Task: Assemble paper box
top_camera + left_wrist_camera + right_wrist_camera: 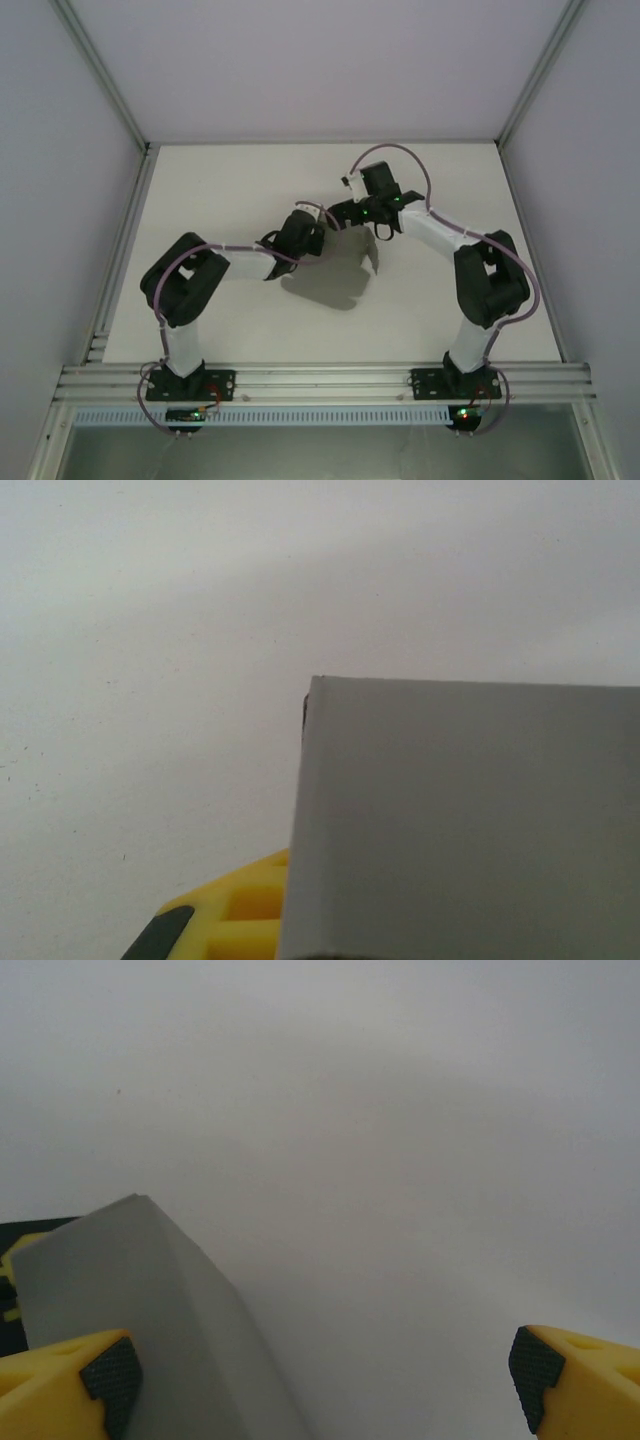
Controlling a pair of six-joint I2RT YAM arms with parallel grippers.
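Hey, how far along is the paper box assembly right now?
Done: the paper box shows one crease folded. In hand: the left end effector is up against the card, grip hidden; the right end effector is open beside it. Left: a finished box shape isn't visible yet.

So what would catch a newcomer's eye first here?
Both arms reach in to meet over the middle of the white table, with a dark shadow beneath them. In the left wrist view a plain grey box looms large at lower right, beside a yellow finger of the left gripper. The right gripper stands wide open, with the box at the lower left of its view.
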